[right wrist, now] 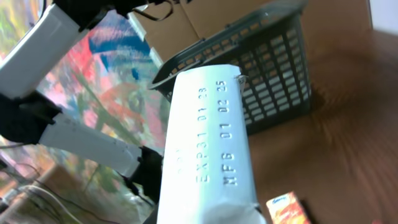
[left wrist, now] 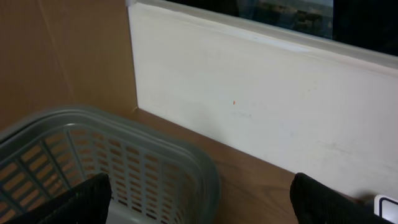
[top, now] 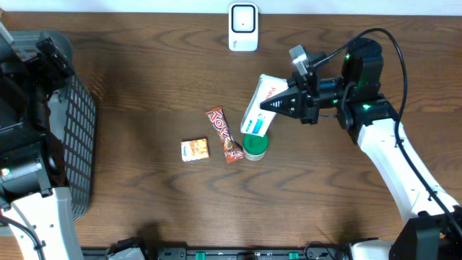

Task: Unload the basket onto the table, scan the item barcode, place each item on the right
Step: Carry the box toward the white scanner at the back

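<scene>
Box (top: 258, 91), just one, clamped in right tool (top: 266, 106); left tool (left wrist: 202, 202) spread empty; one bar (top: 224, 134), packet (top: 194, 149), tub (top: 254, 147).

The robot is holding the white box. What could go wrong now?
The white box sticks far out of the right gripper, so it might tilt or slip. It could fall on the green tub below it. The scanner sits farther back; the box's wrong side might face it.

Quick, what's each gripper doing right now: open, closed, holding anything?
Left gripper: open, nothing between its fingers.
Right gripper: closed on the white box.
</scene>
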{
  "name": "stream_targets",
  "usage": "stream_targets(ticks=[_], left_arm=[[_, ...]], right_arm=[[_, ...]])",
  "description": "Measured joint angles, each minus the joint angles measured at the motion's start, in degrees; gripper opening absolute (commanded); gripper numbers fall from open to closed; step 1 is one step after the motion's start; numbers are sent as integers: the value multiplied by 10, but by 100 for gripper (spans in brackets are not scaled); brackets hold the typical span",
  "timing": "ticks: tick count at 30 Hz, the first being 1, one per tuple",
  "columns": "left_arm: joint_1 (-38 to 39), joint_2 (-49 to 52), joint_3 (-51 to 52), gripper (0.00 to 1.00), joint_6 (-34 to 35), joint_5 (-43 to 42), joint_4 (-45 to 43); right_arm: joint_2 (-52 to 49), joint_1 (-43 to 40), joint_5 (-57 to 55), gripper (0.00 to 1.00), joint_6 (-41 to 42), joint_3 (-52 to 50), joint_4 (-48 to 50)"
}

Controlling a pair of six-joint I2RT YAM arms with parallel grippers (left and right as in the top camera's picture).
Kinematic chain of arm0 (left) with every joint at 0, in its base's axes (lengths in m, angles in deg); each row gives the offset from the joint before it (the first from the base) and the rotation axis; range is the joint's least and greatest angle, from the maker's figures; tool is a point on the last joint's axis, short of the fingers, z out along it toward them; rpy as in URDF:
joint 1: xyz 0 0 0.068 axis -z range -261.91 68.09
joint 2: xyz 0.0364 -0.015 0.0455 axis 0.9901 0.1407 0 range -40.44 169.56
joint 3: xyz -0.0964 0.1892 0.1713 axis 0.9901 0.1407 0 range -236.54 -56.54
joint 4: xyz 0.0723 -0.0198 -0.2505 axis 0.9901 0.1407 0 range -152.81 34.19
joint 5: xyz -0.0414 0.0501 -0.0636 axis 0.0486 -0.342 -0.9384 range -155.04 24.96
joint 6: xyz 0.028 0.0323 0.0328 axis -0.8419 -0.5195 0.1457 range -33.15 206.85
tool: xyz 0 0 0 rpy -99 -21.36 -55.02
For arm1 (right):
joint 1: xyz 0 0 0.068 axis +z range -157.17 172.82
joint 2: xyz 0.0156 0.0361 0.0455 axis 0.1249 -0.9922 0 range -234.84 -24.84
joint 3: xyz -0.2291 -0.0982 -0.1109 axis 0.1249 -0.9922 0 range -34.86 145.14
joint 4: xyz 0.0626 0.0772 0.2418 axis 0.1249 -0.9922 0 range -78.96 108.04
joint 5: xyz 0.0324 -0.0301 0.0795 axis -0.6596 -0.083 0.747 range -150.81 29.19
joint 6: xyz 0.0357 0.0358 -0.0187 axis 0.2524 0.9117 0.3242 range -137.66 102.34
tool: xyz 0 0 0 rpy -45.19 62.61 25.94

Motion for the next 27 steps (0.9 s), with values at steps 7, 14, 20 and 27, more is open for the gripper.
stream_targets(ticks=[7, 14, 20, 27], left_arm=[[0, 0, 0, 91, 0, 0, 0], [0, 0, 0, 91, 0, 0, 0], [0, 0, 0, 91, 0, 0, 0], [0, 0, 0, 91, 0, 0, 0]], right_arm=[[0, 7, 2, 1, -2, 0, 21], [0, 1, 2, 1, 18, 0, 21], [0, -12, -40, 5, 141, 0, 21], [0, -15, -204, 10, 381, 0, 11]])
